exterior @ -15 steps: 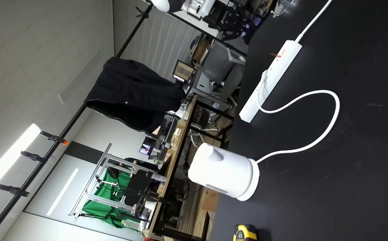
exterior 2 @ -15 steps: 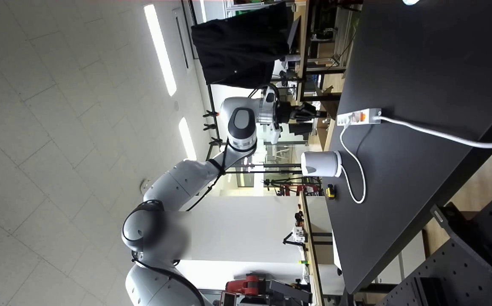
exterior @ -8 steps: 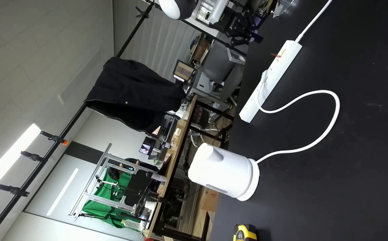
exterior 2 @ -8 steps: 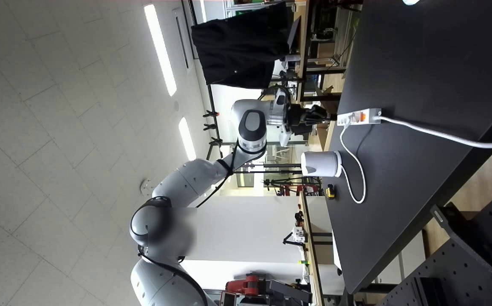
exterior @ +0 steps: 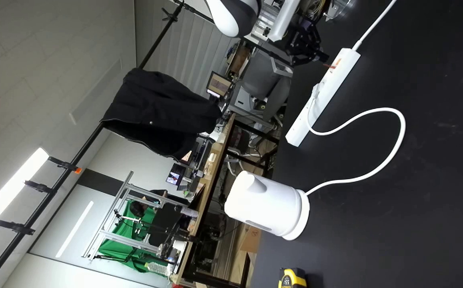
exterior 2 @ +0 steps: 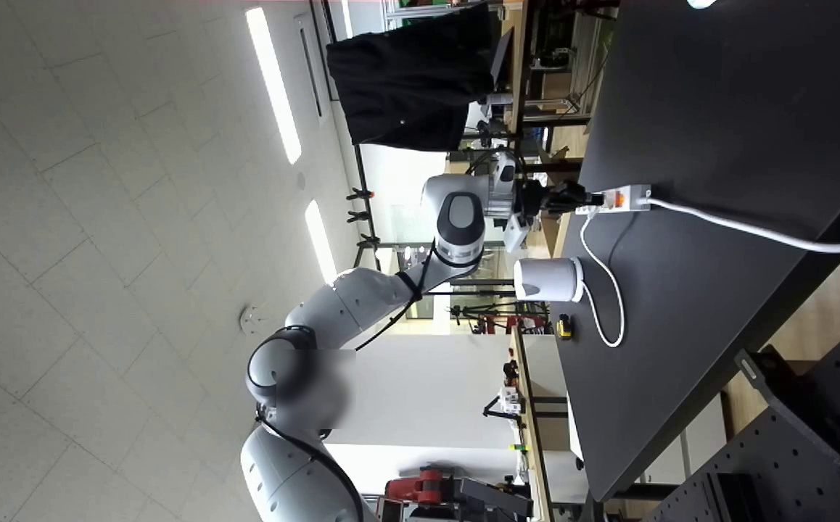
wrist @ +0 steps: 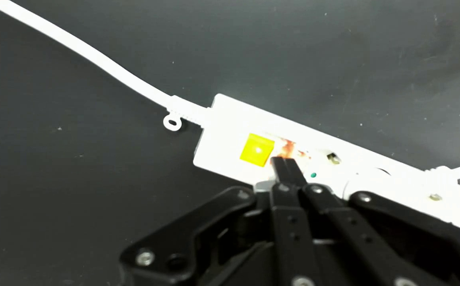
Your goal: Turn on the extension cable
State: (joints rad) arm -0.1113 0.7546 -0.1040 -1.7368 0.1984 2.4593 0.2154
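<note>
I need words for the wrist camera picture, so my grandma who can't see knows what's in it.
A black gripper, shut, points at a white extension cable; its fingertips appear just beside the yellow switch. A white cord leaves the switch end across a dark table.

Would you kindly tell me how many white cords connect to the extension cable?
2: a straighter cord enters the extension cable at the end near its switch; a looping cord leads from a plug partway along to the electric kettle.
</note>
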